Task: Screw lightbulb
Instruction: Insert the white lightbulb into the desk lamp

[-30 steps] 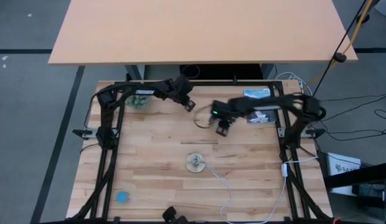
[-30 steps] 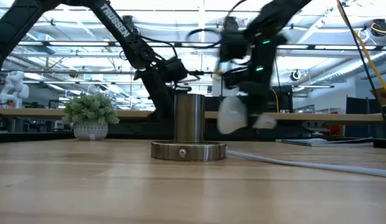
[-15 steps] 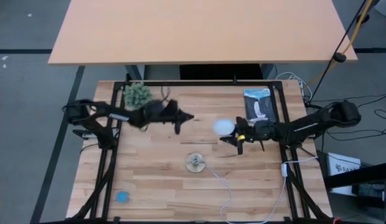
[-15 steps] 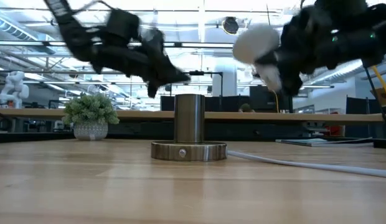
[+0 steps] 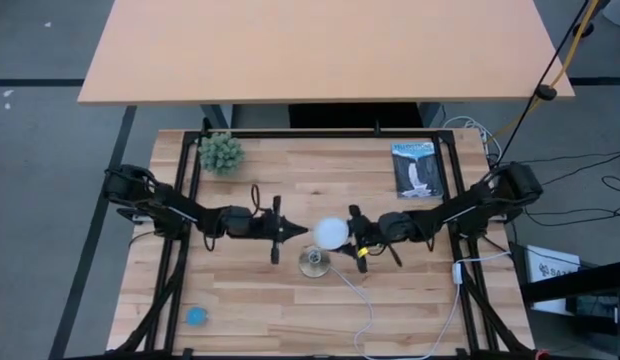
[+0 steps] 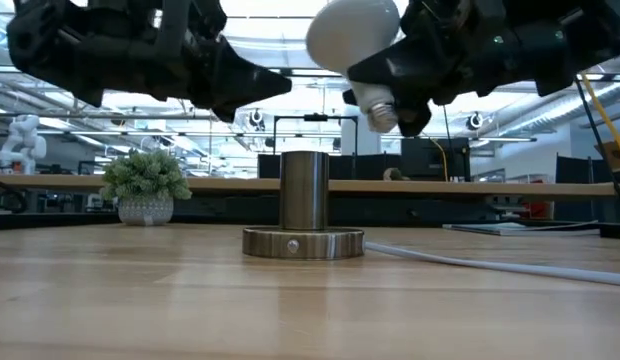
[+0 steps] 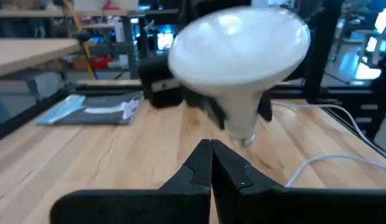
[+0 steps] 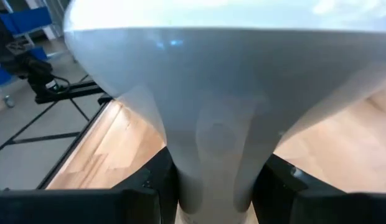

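a round metal socket (image 5: 312, 262) is sitting mid-worktop (image 5: 240, 290), its white cord (image 5: 365, 306) trailing off. a potted plant (image 5: 221, 153), a booklet (image 5: 415, 169) and a small blue disc (image 5: 196, 317) are lying well apart.

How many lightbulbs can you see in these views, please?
1. The lightbulb is held off the table in the right gripper, tilted, just above the metal socket. No other is visible.

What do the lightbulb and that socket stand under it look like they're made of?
Lightbulb: matte white dome, likely frosted glass or plastic, with a shiny threaded metal base, held by the right gripper. Socket stand: brushed silver metal, judging by its soft vertical reflections.
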You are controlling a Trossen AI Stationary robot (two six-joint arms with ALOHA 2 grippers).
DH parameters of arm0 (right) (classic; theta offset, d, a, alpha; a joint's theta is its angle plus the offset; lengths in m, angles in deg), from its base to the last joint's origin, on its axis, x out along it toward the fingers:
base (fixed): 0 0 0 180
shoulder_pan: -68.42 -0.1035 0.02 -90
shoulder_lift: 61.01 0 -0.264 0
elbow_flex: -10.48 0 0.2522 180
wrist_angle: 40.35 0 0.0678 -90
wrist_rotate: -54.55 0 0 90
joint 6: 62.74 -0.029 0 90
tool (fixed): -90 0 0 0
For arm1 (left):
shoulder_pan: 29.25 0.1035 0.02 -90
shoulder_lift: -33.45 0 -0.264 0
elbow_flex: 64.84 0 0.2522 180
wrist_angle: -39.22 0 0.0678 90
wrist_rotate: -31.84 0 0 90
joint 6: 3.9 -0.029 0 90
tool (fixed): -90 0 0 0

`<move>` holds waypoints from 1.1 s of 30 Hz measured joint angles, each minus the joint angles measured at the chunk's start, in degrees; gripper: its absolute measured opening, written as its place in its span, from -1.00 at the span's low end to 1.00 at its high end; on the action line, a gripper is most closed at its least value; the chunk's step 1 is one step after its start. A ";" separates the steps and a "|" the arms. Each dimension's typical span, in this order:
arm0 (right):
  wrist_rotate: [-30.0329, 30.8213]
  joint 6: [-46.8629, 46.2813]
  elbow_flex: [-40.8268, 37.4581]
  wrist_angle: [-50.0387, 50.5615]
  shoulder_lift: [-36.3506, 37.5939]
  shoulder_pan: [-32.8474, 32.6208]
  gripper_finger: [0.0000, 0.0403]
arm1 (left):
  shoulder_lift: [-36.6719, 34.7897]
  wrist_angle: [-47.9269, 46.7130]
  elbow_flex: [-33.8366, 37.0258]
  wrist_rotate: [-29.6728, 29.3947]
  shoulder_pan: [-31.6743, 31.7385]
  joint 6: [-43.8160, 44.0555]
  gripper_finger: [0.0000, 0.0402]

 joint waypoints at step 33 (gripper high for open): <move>6.04 5.03 14.30 -0.05 -16.72 -3.68 -0.02 | 0.04 -5.24 -0.20 -3.82 -6.11 7.79 -1.00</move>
